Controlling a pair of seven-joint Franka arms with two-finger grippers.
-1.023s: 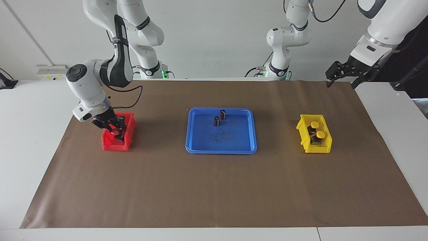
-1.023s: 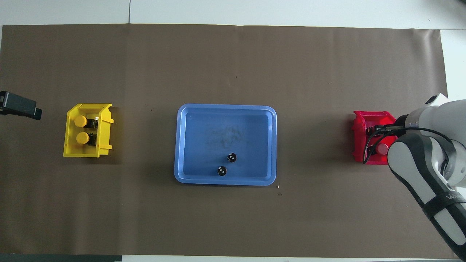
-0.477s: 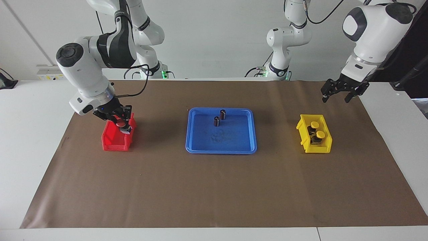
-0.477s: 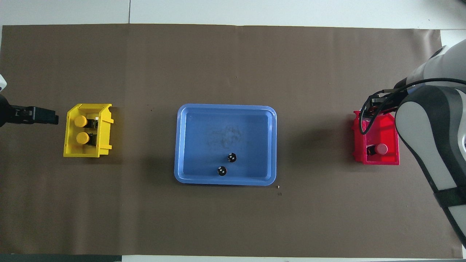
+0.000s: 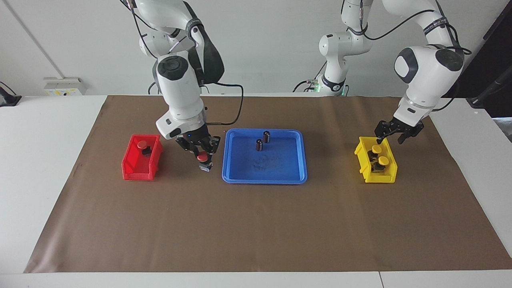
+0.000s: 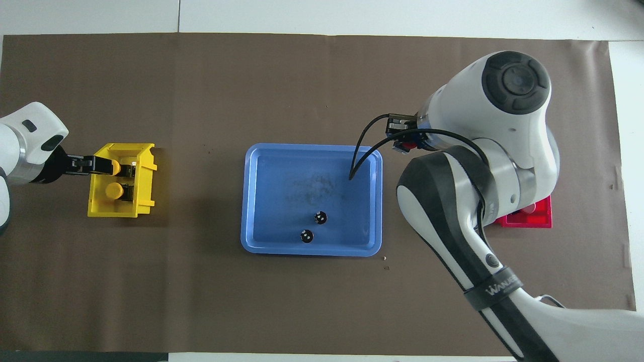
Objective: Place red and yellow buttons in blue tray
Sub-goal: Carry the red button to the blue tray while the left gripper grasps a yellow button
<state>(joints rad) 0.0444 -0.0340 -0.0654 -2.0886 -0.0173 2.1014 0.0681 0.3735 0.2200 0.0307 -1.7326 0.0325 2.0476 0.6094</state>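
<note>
Step in hand: we judged that our right gripper, clenched on a red button, was carrying it over the brown paper between the red bin and the blue tray.
Other buttons: one red button sat in the red bin; two yellow buttons sat in the yellow bin.
Left gripper: it hung over the yellow bin's rim nearer the robots; its fingers were wide open; we could not tell whether they were moving.
Tray: it held two dark cylinders, no buttons.
Next move: probably carry over the tray rim, lower, release.
Surface: brown paper on a white table.
Room: plain white wall.
</note>
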